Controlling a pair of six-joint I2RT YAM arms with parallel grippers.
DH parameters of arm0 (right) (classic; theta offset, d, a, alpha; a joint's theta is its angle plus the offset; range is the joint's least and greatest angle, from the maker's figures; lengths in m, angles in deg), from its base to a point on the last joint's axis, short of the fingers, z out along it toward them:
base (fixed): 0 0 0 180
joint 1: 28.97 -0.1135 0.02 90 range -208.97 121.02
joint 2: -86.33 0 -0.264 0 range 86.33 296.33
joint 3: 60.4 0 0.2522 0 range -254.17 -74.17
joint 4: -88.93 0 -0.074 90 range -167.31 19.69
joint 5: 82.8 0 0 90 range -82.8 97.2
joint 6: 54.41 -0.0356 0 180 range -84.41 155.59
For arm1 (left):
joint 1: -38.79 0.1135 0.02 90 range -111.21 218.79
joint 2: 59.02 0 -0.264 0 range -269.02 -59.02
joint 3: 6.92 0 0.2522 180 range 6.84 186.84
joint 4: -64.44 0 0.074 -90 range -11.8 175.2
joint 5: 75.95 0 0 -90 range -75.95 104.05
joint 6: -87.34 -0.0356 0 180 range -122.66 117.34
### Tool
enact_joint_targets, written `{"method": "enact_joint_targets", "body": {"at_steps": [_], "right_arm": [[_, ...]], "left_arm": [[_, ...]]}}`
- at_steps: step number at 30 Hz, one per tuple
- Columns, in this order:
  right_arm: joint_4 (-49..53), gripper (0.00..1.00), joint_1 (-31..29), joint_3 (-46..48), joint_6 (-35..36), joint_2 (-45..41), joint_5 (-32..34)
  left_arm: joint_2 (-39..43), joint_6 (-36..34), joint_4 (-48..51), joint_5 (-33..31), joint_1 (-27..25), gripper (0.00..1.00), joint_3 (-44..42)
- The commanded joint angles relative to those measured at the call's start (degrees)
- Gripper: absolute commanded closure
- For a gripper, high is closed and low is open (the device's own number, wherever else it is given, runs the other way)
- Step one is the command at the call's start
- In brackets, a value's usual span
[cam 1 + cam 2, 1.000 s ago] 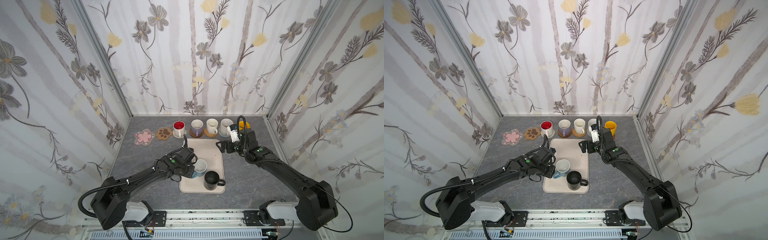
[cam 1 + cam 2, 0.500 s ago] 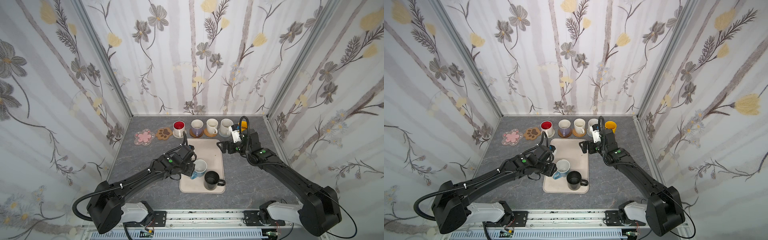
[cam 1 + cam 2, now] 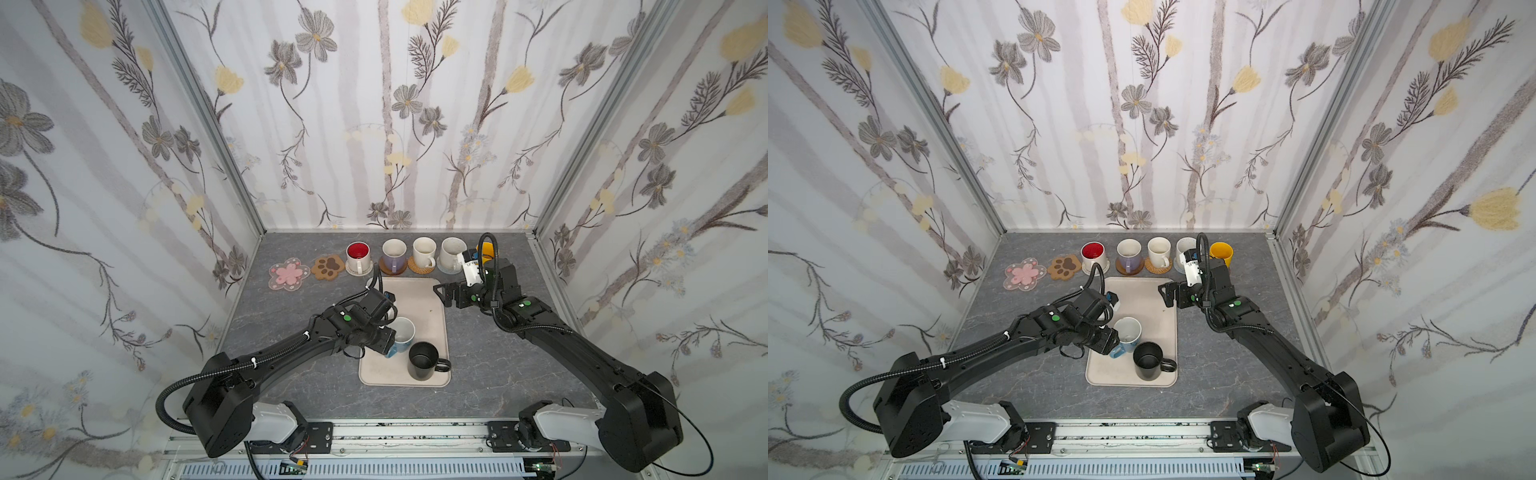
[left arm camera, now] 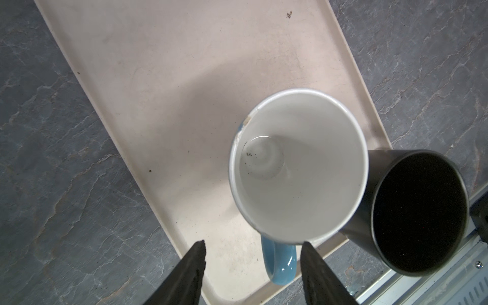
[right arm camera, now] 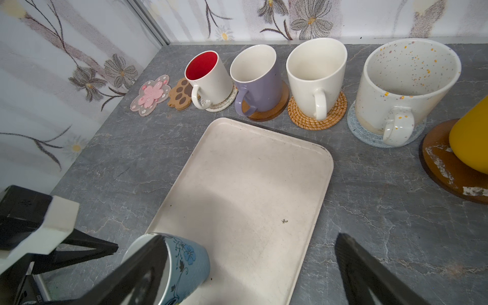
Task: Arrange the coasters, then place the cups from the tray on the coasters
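Observation:
A light blue cup (image 3: 402, 334) and a black cup (image 3: 422, 360) stand on the beige tray (image 3: 415, 295). My left gripper (image 4: 253, 242) is open, one finger either side of the blue cup's handle (image 4: 280, 261) without touching it. My right gripper (image 3: 442, 293) hangs open over the tray's far end (image 5: 250, 163), holding nothing. Along the back stand the red-inside cup (image 3: 358, 254), lavender cup (image 3: 394, 253), cream cup (image 3: 424, 251), speckled cup (image 3: 452, 252) and yellow cup (image 3: 1221, 251), each on a coaster. The pink flower coaster (image 3: 289, 273) and paw coaster (image 3: 328, 267) are bare.
Flowered walls close the grey table on three sides, and a metal rail (image 3: 395, 432) runs along the front. The black cup nearly touches the blue one (image 4: 298, 163) near the tray's front corner. My right arm's cable (image 3: 482, 249) partly hides the yellow cup.
My left gripper's jaws have opened off the blue cup's handle; the cup stays where it stood on the tray. The right arm has hardly moved.

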Motion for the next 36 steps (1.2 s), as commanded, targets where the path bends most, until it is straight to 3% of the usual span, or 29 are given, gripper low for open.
{"method": "enact_joint_targets", "body": {"at_steps": [1, 20, 29, 36], "right_arm": [[-2.6, 0.0, 0.0, 0.0, 0.1, 0.4, -0.3], [-3.4, 0.0, 0.5, 0.2, 0.2, 1.8, -1.1], [-3.1, 0.01, 0.6, 0.2, 0.1, 1.4, -0.6], [-3.5, 0.0, 0.6, 0.7, -0.5, 1.0, 0.2]], "left_arm": [[-1.5, -0.9, 0.5, -0.6, 0.2, 0.4, 0.1], [-3.1, 1.0, -0.7, 1.5, 1.1, 0.38, 1.3], [0.2, 10.2, -0.8, 2.5, 1.0, 0.21, 2.0], [5.2, 21.3, -3.6, 0.5, -1.0, 0.22, -2.5]]}}
